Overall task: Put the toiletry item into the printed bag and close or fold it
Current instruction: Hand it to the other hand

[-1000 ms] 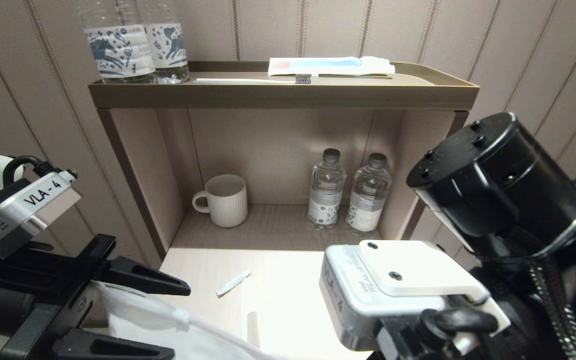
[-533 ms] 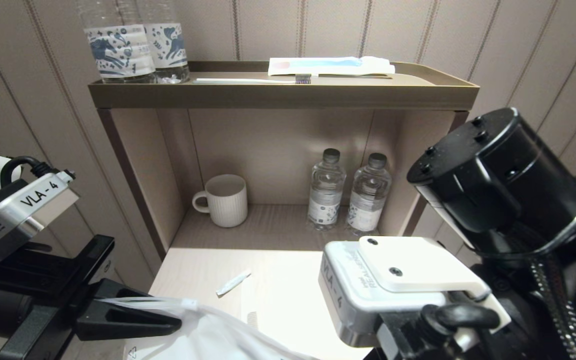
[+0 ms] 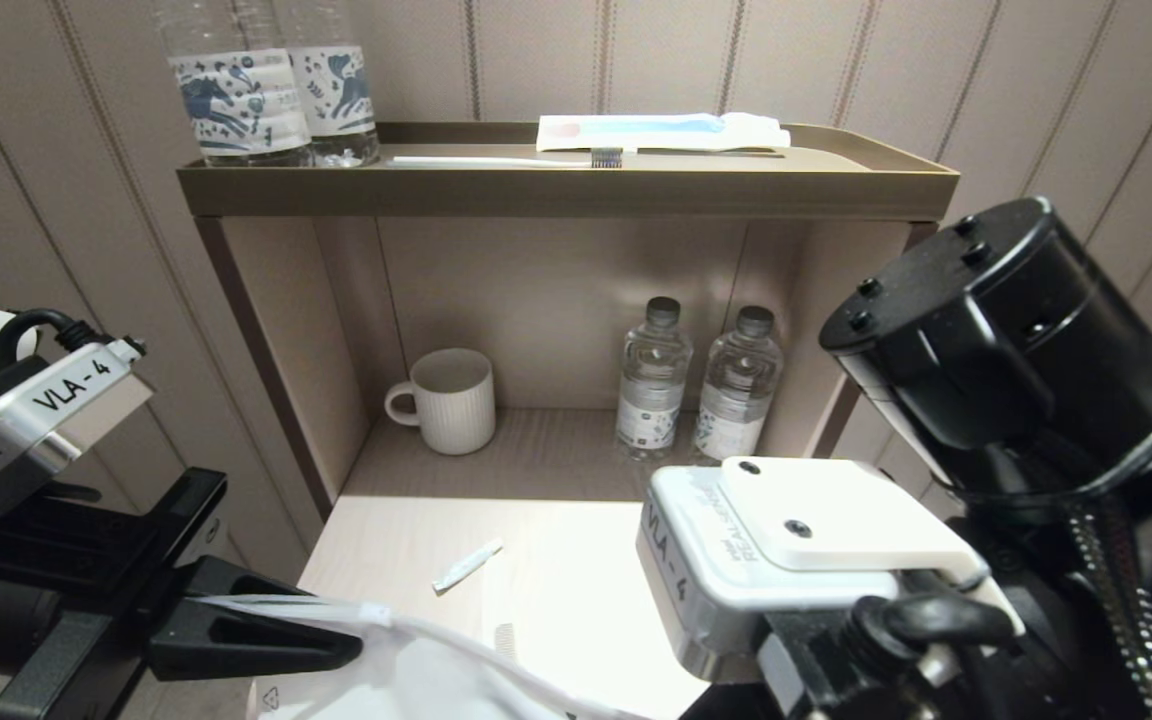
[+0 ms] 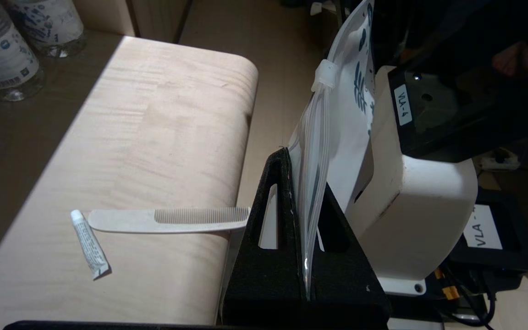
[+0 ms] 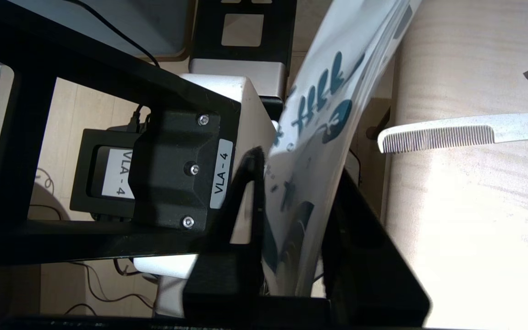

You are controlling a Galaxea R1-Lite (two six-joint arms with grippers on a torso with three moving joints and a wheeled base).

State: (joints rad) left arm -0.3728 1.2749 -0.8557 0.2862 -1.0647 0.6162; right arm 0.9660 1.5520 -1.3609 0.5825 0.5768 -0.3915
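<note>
The printed bag (image 3: 416,680), a white pouch with dark-blue leaf print (image 5: 319,114), hangs off the table's near edge. My left gripper (image 4: 303,174) is shut on its zip edge, below the white slider (image 4: 324,75). My right gripper (image 5: 298,165) is open, with the bag's printed end passing between its fingers. In the head view its fingers are hidden under the wrist housing (image 3: 786,560). A small white tube (image 3: 467,565) lies on the pale table top (image 3: 576,560). A white comb (image 4: 167,220) lies near it, at the table's near edge.
Behind the table stands a shelf unit with a white mug (image 3: 451,400) and two small water bottles (image 3: 696,390). On its top tray (image 3: 566,190) are two printed-label bottles (image 3: 266,90), a toothbrush (image 3: 506,160) and a white-and-blue toothbrush packet (image 3: 661,130).
My left gripper's fingers have closed together on the bag's zip edge. The slider and bag top barely moved. The right wrist tilted slightly.
</note>
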